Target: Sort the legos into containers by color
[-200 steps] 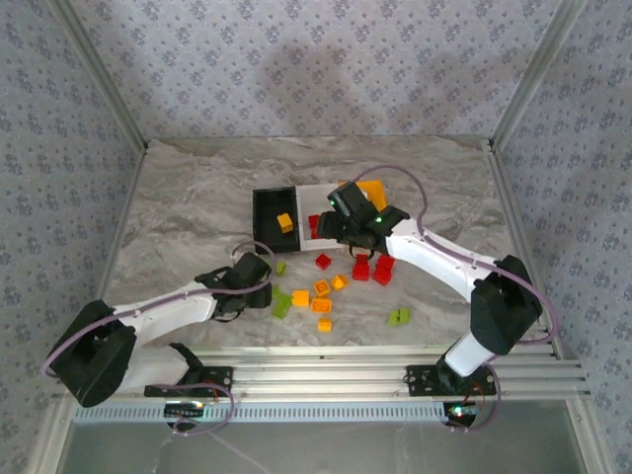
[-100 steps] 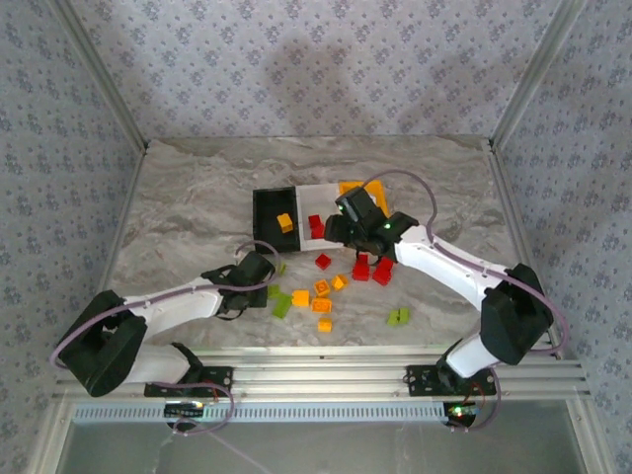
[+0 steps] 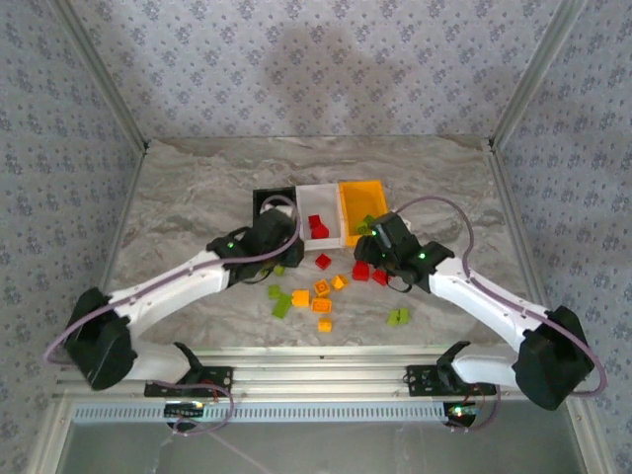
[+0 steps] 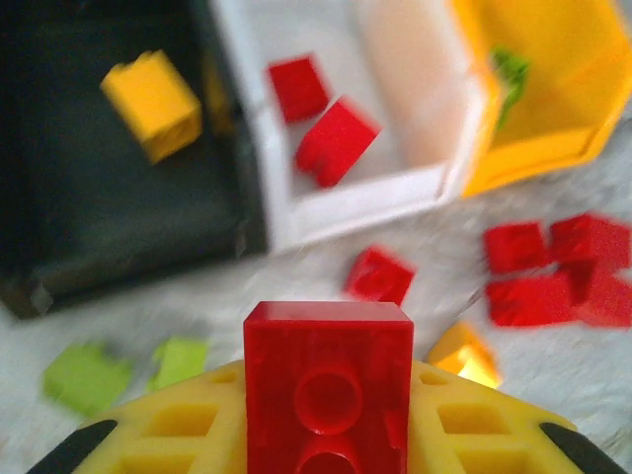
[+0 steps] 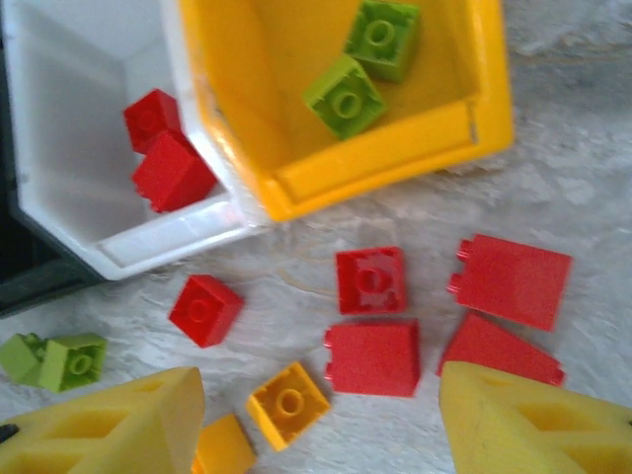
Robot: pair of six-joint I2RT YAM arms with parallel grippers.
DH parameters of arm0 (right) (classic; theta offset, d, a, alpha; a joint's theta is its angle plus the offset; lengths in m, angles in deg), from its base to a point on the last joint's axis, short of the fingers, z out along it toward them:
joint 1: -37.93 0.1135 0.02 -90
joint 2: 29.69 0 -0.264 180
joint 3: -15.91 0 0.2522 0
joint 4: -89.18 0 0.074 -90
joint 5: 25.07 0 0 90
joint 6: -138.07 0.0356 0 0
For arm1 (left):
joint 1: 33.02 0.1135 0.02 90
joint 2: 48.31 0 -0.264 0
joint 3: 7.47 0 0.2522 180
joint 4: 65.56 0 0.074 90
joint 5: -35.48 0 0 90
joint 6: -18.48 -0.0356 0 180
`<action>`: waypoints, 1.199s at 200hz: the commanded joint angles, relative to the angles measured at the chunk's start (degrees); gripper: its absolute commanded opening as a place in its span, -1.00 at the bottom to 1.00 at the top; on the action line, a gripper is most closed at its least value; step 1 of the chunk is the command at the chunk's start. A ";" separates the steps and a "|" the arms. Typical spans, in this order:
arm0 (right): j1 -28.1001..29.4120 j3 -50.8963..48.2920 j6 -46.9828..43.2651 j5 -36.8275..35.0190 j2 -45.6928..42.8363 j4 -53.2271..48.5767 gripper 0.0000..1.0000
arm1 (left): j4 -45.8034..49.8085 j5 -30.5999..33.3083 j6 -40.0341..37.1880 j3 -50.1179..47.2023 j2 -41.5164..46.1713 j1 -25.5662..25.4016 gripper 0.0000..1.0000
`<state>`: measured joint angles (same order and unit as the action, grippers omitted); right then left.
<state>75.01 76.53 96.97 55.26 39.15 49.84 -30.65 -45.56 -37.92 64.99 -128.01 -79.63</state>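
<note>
Top external view: three bins stand in a row, walls touching, at the middle of the marble table [image 3: 188, 188]. The black bin [image 3: 260, 200] is on the left, the white bin [image 3: 321, 196] in the middle and the orange-yellow bin [image 3: 357, 202] on the right. The left arm reaches in from the lower left and its end covers much of the black bin. The right arm comes from the lower right and ends just below the orange-yellow bin. Below the bins lie a group of orange bricks [image 3: 321, 294] and, apart at the lower right, a green pair [image 3: 398, 316].

In the left wrist view the left gripper [image 4: 328, 425] pinches a red brick [image 4: 328, 365], held upright between its yellow fingers [image 4: 188, 434] at the bottom centre of the frame. At the upper left the black bin holds one yellow-orange brick [image 4: 153, 104]. Beside it the white bin holds two red bricks [image 4: 336, 141].

In the right wrist view the right gripper [image 5: 321, 434] is spread wide with nothing between its fingers. It stands over a cluster of loose red bricks [image 5: 373, 357] on the table just in front of the orange-yellow bin. Two lime green bricks [image 5: 344, 96] lie inside that bin at the top of the frame. A small orange brick [image 5: 288, 403] sits at the lower centre, and a lime green brick [image 5: 64, 360] lies at the left edge.
</note>
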 commanded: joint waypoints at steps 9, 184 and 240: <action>-0.37 -3.67 2.08 -1.70 -4.00 -3.76 0.32 | -1.85 -2.79 -3.50 11.55 -11.82 -0.02 -0.51; -0.88 -9.49 -0.28 1.12 -10.28 -4.09 0.30 | -2.12 -9.42 -2.34 27.88 -26.90 2.62 0.47; 1.11 -2.37 -5.08 3.30 0.87 -0.24 0.29 | -7.37 -9.08 0.01 8.46 -6.47 0.09 0.82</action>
<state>75.05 70.30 95.09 57.67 36.31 47.35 -35.13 -54.07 -39.64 80.71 -142.48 -78.98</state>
